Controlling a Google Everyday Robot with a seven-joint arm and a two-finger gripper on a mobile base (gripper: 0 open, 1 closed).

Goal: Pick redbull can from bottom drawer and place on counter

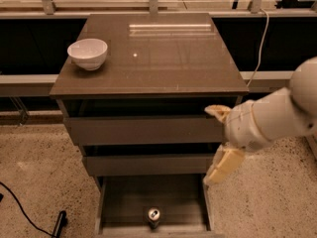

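The redbull can [154, 216] stands upright near the front of the open bottom drawer [124, 202], its silver top with pull tab facing up. The counter [158, 63] is the glossy grey-brown top of the cabinet. My gripper [214, 143] is on the white arm at the right, in front of the cabinet's right edge at the height of the two upper drawers. It is above and to the right of the can. Its two cream fingers are spread apart, one [217, 111] up by the top drawer and one [222, 165] lower down. It holds nothing.
A white bowl [87, 53] sits on the counter's left part. The two upper drawers [143, 130] stick out slightly. A black cable and a dark object [59, 223] lie on the speckled floor at lower left. A rail and a wire run behind the cabinet.
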